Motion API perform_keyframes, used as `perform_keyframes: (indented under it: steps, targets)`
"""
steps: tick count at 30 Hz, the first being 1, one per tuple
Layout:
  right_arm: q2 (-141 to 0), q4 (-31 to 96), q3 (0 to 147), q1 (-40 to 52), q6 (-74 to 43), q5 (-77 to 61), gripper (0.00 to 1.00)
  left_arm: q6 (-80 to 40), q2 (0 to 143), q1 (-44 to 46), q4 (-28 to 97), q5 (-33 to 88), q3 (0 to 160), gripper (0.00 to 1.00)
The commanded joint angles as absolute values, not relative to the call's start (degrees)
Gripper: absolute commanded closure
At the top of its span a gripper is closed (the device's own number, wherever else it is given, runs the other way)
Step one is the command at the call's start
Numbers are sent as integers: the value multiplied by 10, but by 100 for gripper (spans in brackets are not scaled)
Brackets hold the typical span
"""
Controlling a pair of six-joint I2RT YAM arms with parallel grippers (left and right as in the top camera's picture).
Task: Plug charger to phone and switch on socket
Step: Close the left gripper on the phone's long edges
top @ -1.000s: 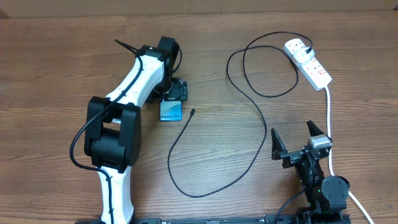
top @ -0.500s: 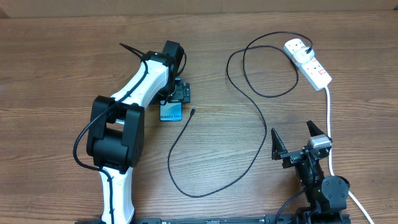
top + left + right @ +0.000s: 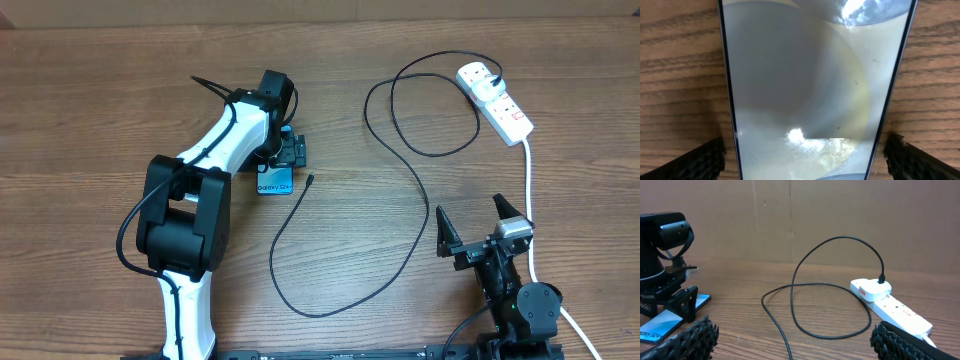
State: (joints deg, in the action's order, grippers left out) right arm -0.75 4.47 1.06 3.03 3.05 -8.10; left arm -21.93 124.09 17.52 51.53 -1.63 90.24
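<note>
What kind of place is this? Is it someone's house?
Probably a robot lab workbench, not a home: a white robot arm and a black robot arm stand at a wooden table, with a phone, charger and socket laid out.

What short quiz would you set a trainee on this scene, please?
1. True or false: the connector tip of the charger lies on the table, apart from the phone.
2. What lies between the fingers of the left gripper? A the phone; B the connector tip; C nothing.
3. Fill in: the charger's far end is plugged in at the ____.
Key: 1 true; 2 A; 3 socket.
</note>
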Motion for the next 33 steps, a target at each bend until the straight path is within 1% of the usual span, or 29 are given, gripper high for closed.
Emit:
perform_keyframes:
  steps: [1, 6, 9, 10, 11, 12, 13, 14, 17, 18, 19, 20, 26, 27, 29, 33]
  targets:
    - [-5, 42, 5, 29, 33, -76, 0, -223, 1254, 176, 518, -28, 878, 6]
    - [-5, 42, 5, 29, 33, -76, 0, -223, 1254, 176, 511, -27, 867, 8]
    - [-5, 42, 5, 29, 33, -76, 0, -223, 1254, 176, 511, -27, 867, 5]
    - [-5, 42, 5, 29, 33, -76, 0, -223, 1254, 176, 512, -27, 867, 8]
    - [-5, 42, 5, 29, 33, -76, 0, -223, 1254, 176, 512, -27, 867, 16]
    - [-5, 42, 5, 29, 33, -76, 0, -223, 1254, 176, 512, -27, 867, 20]
    - [-5, 42, 5, 29, 33, -76, 0, -223, 1254, 176, 512, -27, 867, 19]
    - [-5, 42, 5, 29, 33, -76, 0, -223, 1254, 176, 512, -27, 867, 13]
    - [-5, 42, 5, 29, 33, -76, 0, -223, 1254, 176, 511, -27, 867, 12]
    - [-5, 42, 5, 29, 33, -76, 0, -223, 1254, 176, 511, -27, 867, 9]
    - [-5, 42, 5, 29, 33, -76, 0, -223, 1254, 176, 511, -27, 867, 1]
    - [-5, 42, 5, 29, 33, -76, 0, -223, 1254, 175, 511, -27, 867, 0]
    - [-5, 42, 5, 29, 33, -76, 0, -223, 1254, 160, 507, -1, 866, 1]
    - [-5, 42, 5, 29, 33, -76, 0, -223, 1254, 157, 508, 1, 866, 2]
    - [-5, 42, 5, 29, 33, -76, 0, -223, 1254, 153, 510, 1, 866, 9]
    - [-5, 42, 5, 29, 33, -76, 0, -223, 1254, 153, 509, -2, 864, 11]
